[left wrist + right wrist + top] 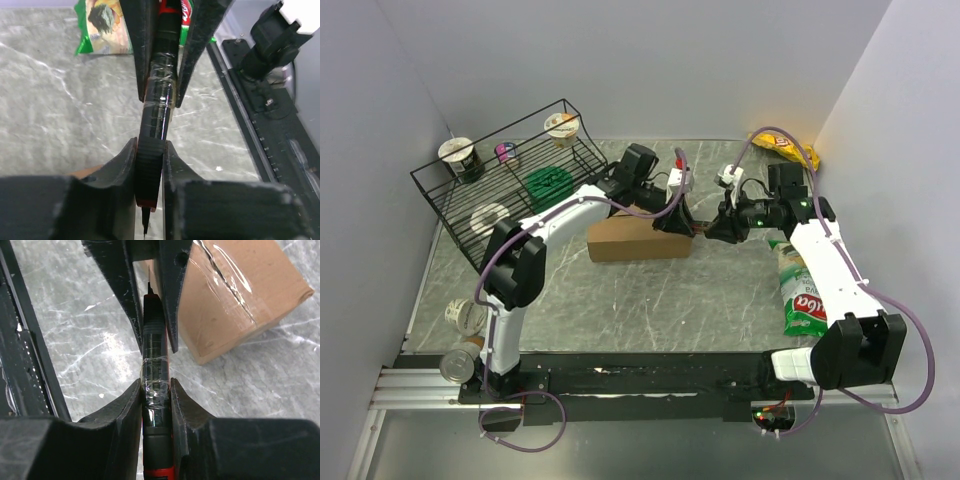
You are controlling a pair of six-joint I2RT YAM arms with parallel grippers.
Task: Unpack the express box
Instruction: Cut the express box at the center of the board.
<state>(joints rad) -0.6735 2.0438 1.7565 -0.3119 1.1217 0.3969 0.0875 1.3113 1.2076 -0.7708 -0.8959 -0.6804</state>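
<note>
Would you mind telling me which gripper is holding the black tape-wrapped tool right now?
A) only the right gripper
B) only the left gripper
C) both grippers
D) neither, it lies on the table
C: the wrist views show the left gripper and the right gripper each with both fingers pressed against the black tape-wrapped tool.

Showing a grey, white-veined table (650, 300). Lying near its middle, long side facing the near edge: the express box (630, 243), brown, flaps down. Standing over the far-left corner: a black wire rack (445, 205). Lying in the far-right corner: a yellow bag (785, 145). Stretching along the right side, apart from the box: a green snack bag (800, 295). Sitting near the left edge, toward the front: a roll of tape (467, 317), a tin (455, 365) just beside it.
</note>
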